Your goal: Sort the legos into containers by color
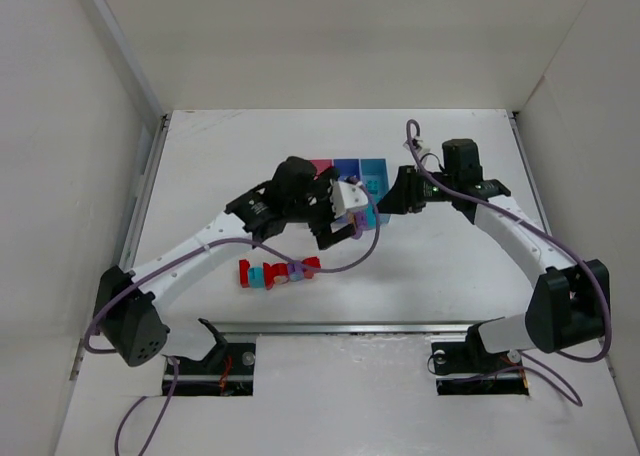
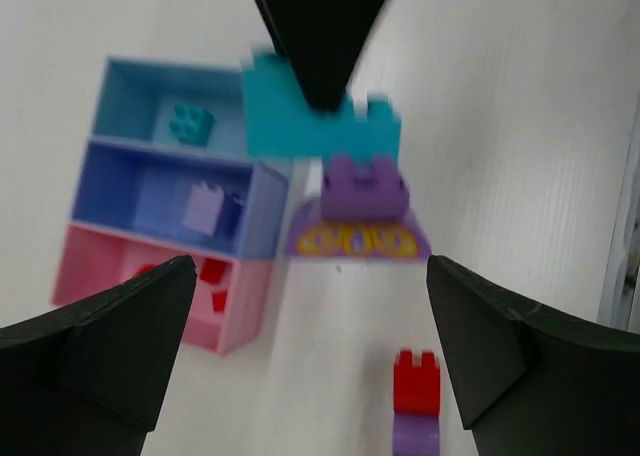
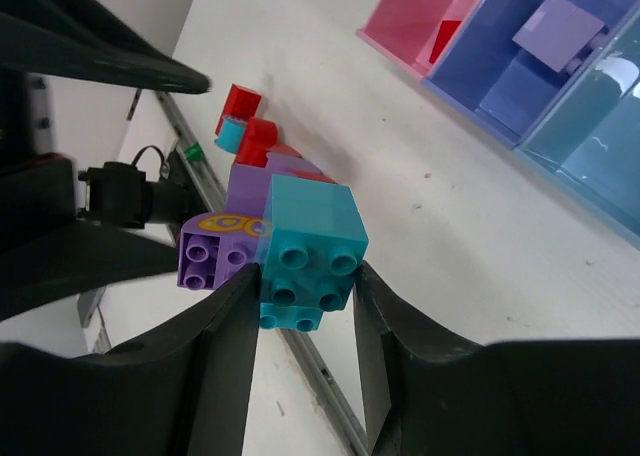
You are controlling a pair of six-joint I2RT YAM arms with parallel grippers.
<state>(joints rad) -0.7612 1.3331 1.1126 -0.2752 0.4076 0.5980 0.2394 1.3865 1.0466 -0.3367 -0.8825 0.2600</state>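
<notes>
Right gripper [image 3: 305, 301] pinches teal lego [image 3: 312, 238] (left gripper [image 2: 310, 276] spread).

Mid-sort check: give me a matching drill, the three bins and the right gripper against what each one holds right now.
Things: 1 pink bin; 2 purple-blue bin; 3 light blue bin; 4 right gripper.
Holds: A large teal brick; B red bricks; C small teal brick; D purple brick.
Pairs: 1-B, 2-D, 3-C, 4-A.
</notes>
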